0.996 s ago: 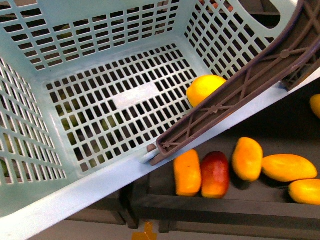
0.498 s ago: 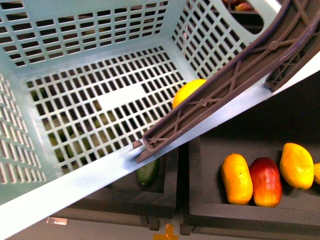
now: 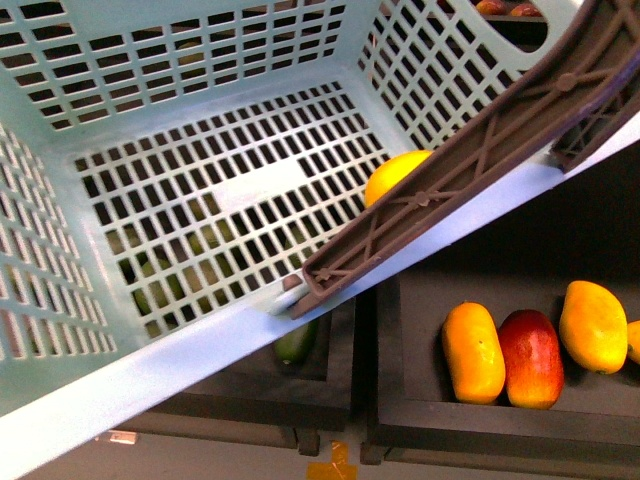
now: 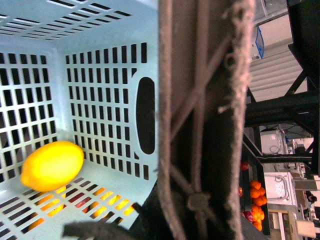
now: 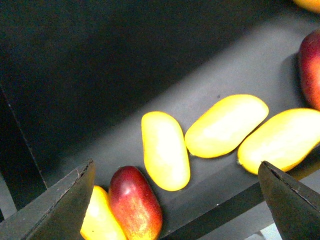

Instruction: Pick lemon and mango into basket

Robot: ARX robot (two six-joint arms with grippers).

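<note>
Resting on the basket (image 3: 150, 365) floor, the lemon (image 3: 393, 175) lies long-side down; right jaws gape empty, left jaws unclear.

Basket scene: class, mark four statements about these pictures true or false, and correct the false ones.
1. The lemon lies inside the basket. True.
2. A mango is already in the basket. False: it holds only the lemon; the mangoes lie in a dark tray.
3. The right gripper is open above mangoes. True.
4. The basket's handle is teal. False: the handle is brown.
</note>
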